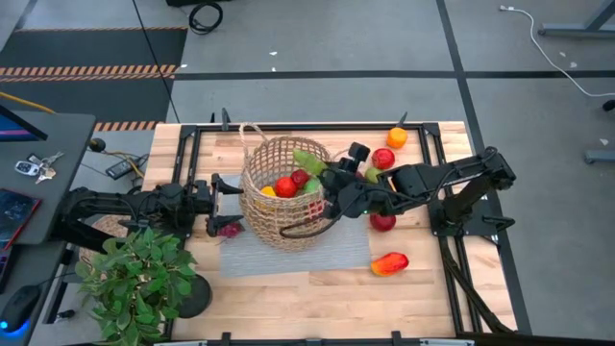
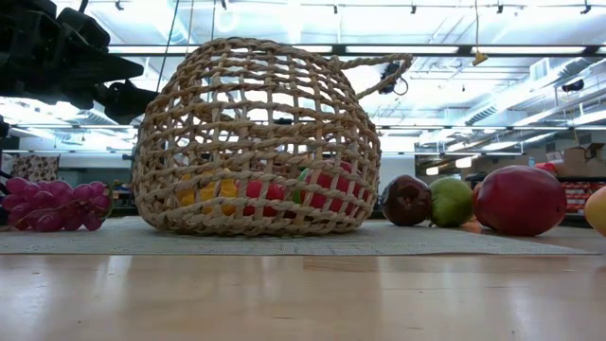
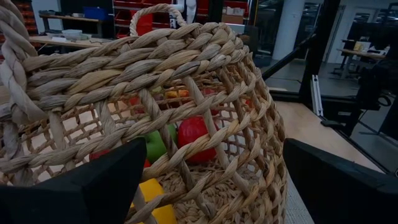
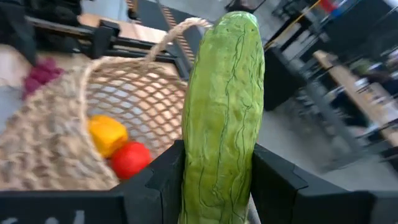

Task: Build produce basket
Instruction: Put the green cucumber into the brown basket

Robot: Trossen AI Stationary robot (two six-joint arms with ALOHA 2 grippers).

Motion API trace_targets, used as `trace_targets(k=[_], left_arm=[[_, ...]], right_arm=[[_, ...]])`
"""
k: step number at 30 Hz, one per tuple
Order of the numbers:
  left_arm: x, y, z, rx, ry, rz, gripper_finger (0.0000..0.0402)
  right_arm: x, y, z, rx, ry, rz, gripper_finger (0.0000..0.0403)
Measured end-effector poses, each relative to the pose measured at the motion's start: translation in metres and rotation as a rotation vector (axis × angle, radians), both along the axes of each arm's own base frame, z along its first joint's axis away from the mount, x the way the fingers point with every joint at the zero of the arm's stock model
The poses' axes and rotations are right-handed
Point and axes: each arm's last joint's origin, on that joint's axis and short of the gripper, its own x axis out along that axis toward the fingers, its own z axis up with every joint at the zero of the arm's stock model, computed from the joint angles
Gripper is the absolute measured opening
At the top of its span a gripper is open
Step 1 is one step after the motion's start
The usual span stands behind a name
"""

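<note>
Basket (image 1: 281,192) sits centre frame in the high view on a grey mat (image 1: 346,252). Right pincer (image 4: 214,180) grips the green cucumber (image 4: 222,106) at the basket's right rim. Left pincer (image 3: 211,186) stands wide against the left wall. Advice: carry the cucumber over the rim before release. Basket floor mostly hidden by weave.

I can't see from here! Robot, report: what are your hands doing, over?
Right gripper shut on cucumber, at basket rim. Left gripper open beside basket. Several produce pieces inside already. Grapes near left gripper; nothing blocking the drop.
</note>
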Motion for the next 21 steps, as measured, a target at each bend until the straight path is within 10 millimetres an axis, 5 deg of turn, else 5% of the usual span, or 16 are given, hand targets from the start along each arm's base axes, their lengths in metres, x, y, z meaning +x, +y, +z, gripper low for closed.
trace_targets(k=[10, 21], left_arm=[[0.0000, 0.0000, 0.0000, 0.000, 0.000, 0.000, 0.0386], [0.0000, 0.0000, 0.0000, 0.000, 0.000, 0.000, 0.0386]], right_arm=[[-0.0010, -0.0015, 0.0013, -0.413, 0.351, 0.149, 0.0162], [-0.0018, 0.0079, 0.0032, -0.613, 0.514, 0.274, 0.0162]])
